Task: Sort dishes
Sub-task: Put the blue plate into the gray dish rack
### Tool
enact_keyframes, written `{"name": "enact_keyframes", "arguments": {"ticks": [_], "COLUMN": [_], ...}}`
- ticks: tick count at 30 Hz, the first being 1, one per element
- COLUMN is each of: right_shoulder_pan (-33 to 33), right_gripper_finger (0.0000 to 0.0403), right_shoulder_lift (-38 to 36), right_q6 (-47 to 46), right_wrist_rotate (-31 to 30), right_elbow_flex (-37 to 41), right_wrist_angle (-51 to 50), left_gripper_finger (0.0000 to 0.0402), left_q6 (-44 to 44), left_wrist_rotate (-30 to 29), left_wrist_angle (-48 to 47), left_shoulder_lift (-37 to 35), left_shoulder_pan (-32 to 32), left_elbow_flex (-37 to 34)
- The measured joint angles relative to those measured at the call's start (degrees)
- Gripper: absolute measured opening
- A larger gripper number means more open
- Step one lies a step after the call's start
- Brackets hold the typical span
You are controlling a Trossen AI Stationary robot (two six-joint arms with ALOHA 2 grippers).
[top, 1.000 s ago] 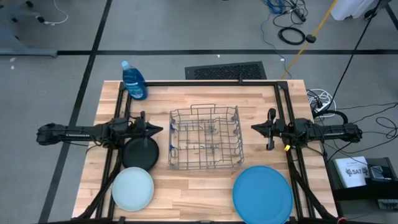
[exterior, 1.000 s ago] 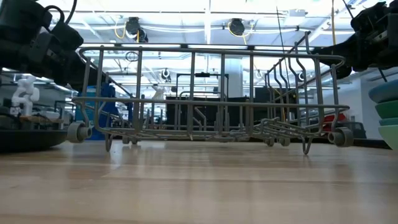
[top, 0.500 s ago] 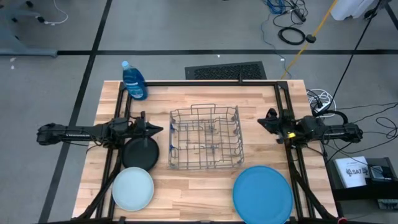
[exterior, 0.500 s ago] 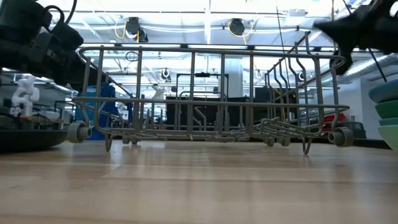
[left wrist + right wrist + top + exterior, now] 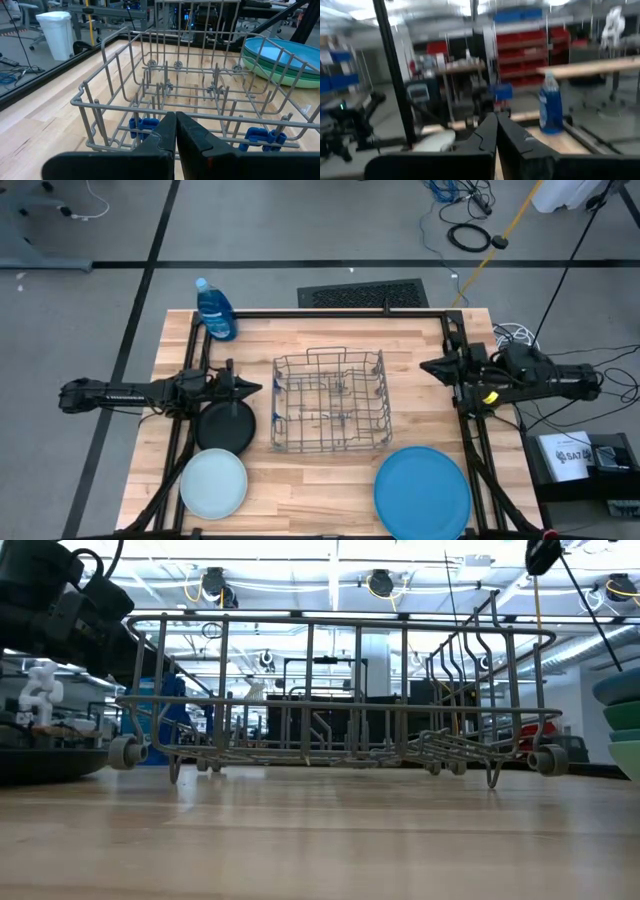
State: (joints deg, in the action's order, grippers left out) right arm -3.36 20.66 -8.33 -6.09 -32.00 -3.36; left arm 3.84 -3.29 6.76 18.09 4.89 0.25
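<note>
A grey wire dish rack stands empty at the middle of a wooden worktop. On its right, near the front edge, a large blue plate tops a stack; the left wrist view shows green plates under it. On the left lie a black plate and a pale blue-white plate. The left tool, fingers closed on nothing, hovers beside the black plate. The right tool, also closed and empty, is raised over the worktop's right edge. To begin well, open a tool first, then take one plate by its rim and stand it between the rack's wires. A blue soap bottle stands at the back left corner. Little writing is legible.
</note>
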Motion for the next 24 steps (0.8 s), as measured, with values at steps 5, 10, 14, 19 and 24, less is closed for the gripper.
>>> {"name": "enact_keyframes", "arguments": {"ticks": [5,10,14,19,24], "right_shoulder_pan": [-0.1,-2.8,-8.3,-14.3,-15.5], "right_gripper_finger": [0.0003,0.0046,0.0094,0.0138,0.0163], "right_shoulder_lift": [7.4,13.7,18.4,25.7,33.4], "right_q6": [-0.2,-7.3,-14.5,-23.2,-26.7], "right_wrist_rotate": [3.3,11.0,12.7,12.1,11.9], "right_elbow_flex": [-4.7,-7.3,-7.3,-7.3,-7.3], "right_wrist_angle": [-8.3,-23.5,-30.4,-34.9,-37.3], "left_gripper_finger": [0.0013,0.0013,0.0013,0.0013,0.0013], "left_q6": [0.0,0.0,0.0,-4.2,-5.7], "left_wrist_rotate": [0.0,0.0,0.0,-1.5,-4.6], "left_wrist_angle": [0.0,0.0,0.0,0.4,2.9], "left_shoulder_lift": [0.0,0.0,0.0,0.0,0.0], "left_shoulder_pan": [0.0,0.0,0.0,0.0,0.0], "left_elbow_flex": [0.0,0.0,0.0,0.0,0.0]}}
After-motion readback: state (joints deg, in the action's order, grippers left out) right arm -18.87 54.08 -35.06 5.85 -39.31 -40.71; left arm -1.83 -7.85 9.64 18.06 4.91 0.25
